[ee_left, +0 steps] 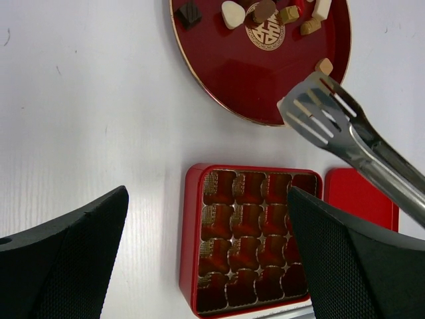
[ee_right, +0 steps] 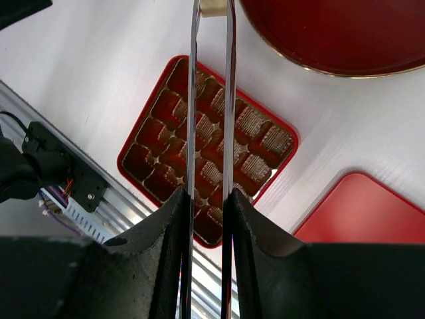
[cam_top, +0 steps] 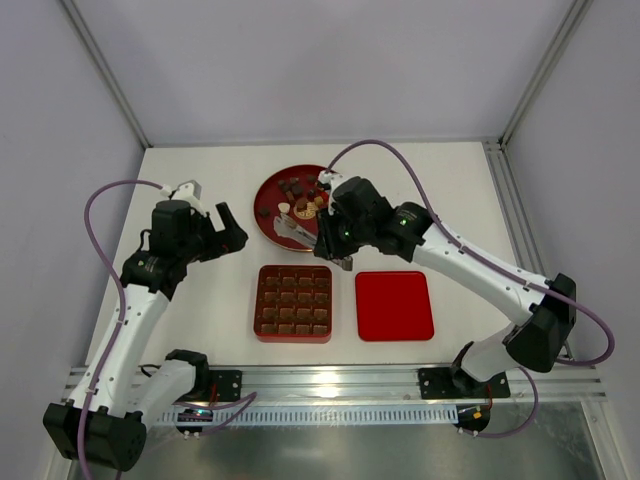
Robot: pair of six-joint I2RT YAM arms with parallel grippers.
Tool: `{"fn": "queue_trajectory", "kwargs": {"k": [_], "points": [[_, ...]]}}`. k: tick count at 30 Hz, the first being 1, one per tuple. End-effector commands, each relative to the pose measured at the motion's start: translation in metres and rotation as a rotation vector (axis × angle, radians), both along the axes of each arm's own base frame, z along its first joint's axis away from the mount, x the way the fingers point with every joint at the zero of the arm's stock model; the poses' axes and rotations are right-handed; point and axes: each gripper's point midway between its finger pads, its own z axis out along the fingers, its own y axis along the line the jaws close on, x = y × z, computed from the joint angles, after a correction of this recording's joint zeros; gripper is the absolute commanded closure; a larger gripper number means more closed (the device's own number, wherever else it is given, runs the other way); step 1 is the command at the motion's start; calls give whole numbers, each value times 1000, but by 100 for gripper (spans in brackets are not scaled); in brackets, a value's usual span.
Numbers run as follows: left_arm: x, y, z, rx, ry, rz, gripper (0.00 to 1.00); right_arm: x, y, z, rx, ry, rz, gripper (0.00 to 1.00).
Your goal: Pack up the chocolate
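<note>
Scene: I am looking down on a white desk [cam_top: 450, 200] with a round red plate [ee_left: 252, 80] at the back. A square red box [ee_left: 189, 239] with grid cells sits nearer me, and its flat lid [cam_top: 394, 305] lies just beside it on the right.
Chocolate: the chocolate [ee_left: 232, 13] lies loose on the plate, in dark, mid-brown and cream pieces, so it can be picked up one at a time.
Right gripper: my right gripper [ee_right: 207, 196] is clenched on the handles of metal tongs [ee_left: 319, 109]. I judge the tongs are there because the pieces are too small for the wide pads.
Tong tips: the tips are at the plate's rim on the side nearest the box. A pale piece [ee_right: 214, 6] shows between the tips at the top edge of the right wrist view. It looks pinched, but it is partly cut off.
Left gripper: my left gripper [ee_left: 207, 191] is released, with its jaws spread wide and nothing in them. It hangs above the desk left of the plate, out of the tongs' path.
Box: it is uncovered, and the lid is off to the side so the cells are reachable. I can see that no cell is filled.
Next, in my judgement: carry the piece over a free cell and let it go low.
</note>
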Motion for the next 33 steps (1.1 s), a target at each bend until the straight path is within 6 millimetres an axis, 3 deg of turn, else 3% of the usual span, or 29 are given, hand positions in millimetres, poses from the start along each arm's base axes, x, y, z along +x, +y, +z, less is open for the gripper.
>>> {"fn": "queue_trajectory", "kwargs": {"k": [1,13,33], "points": [[-1,5,3,25,-17,11,0,-20,6,13,42,-3,30,70],[-1,6,2,29,-11,13,0,-70,20,-5,38,36,106,70],[-1,4,2,24,-12,5,0,-74,41,-32,15,59,128,70]]}}
